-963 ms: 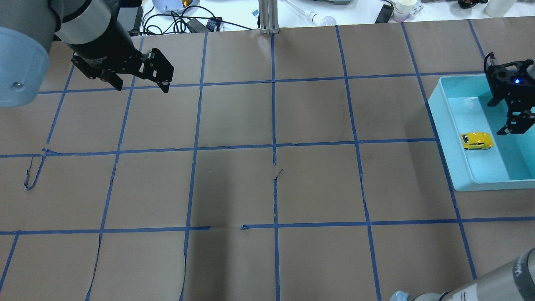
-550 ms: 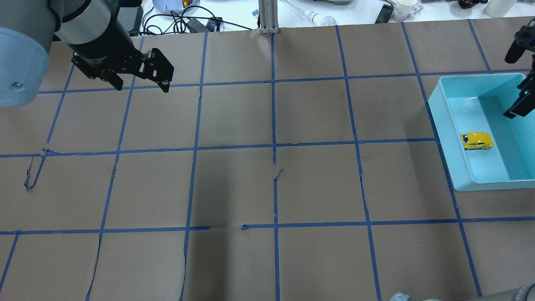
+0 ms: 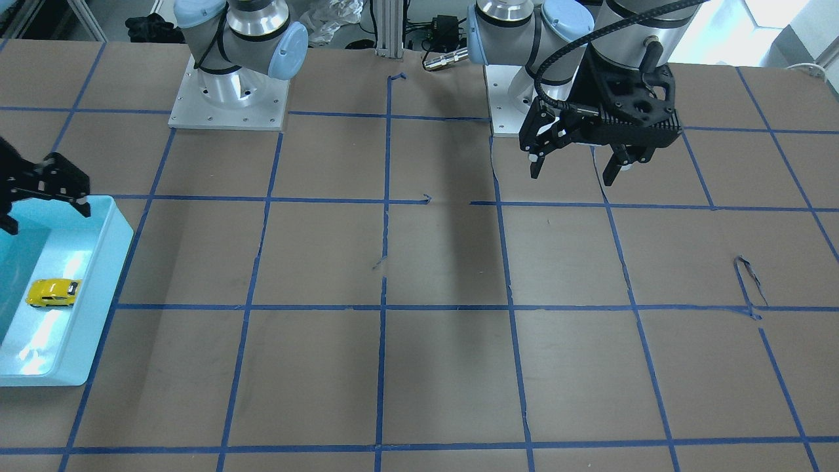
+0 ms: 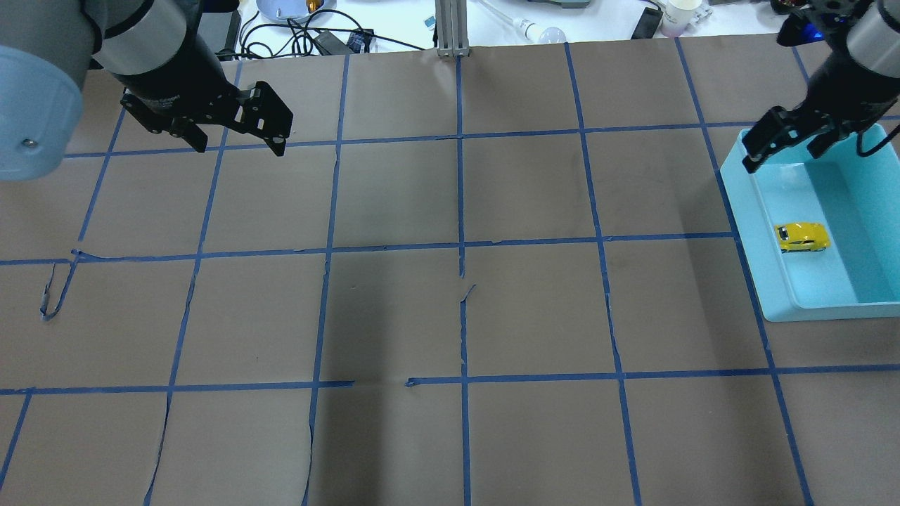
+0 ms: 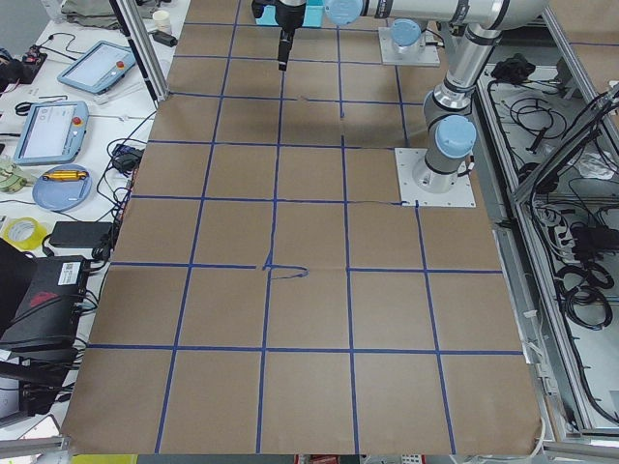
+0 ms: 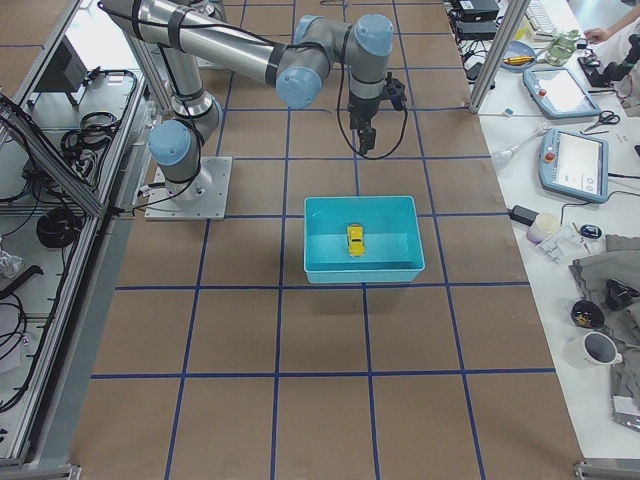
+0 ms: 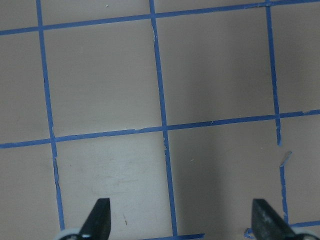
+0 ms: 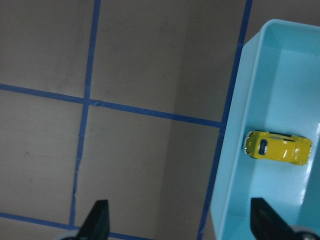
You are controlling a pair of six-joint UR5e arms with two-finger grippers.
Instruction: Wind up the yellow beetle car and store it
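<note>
The yellow beetle car (image 4: 802,237) lies on its wheels on the floor of a light-blue bin (image 4: 756,232) at the table's right side. It also shows in the front view (image 3: 52,292), the right exterior view (image 6: 354,239) and the right wrist view (image 8: 276,147). My right gripper (image 4: 784,153) is open and empty. It hangs high over the bin's far left corner, clear of the car. My left gripper (image 4: 239,144) is open and empty above the far left of the table, a long way from the bin.
The table is brown paper with a grid of blue tape, torn in places. Cables, a cup and other gear (image 4: 675,14) lie beyond the far edge. The robot bases (image 3: 229,98) stand at the near side.
My right gripper has risen out of the bin and swung towards its far left corner. The car has stayed where it lay. The left arm has not moved.
</note>
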